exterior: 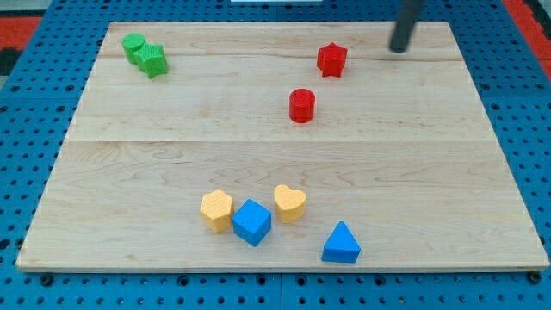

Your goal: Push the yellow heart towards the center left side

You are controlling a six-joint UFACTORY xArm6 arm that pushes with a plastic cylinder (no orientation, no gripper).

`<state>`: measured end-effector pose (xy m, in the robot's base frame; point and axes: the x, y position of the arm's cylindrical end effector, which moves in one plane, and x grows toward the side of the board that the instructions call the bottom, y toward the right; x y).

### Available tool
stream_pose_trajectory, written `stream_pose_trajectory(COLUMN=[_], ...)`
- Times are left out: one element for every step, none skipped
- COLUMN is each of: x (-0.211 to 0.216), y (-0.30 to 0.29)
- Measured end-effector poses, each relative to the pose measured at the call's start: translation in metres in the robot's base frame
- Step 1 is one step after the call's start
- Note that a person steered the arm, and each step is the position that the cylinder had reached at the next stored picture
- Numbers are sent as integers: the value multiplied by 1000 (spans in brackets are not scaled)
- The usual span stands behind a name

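A pale wooden tabletop (284,155) lies on blue pegboard. There is no pincer, only my tip (398,49) at the view's top right, well apart from the yellow heart (289,203), which sits bottom centre just beside the blue cube (251,222); the push looks unstarted

Pale wood, matt plastic-looking blocks

The desk (172,155) is light, smooth-grained planks over a blue perforated board (34,284); the yellow heart (289,202) at 6 o'clock and its neighbours look matt; my tip (399,47) is dull and dark.
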<state>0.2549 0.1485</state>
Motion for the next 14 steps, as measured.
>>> stream_pose_trajectory(x=[20, 83, 107, 146, 227, 276, 285, 284, 284, 302, 308, 281, 240, 231], y=[-77, -96, -59, 1, -22, -47, -81, -138, -111, -121, -161, -198, -227, -240])
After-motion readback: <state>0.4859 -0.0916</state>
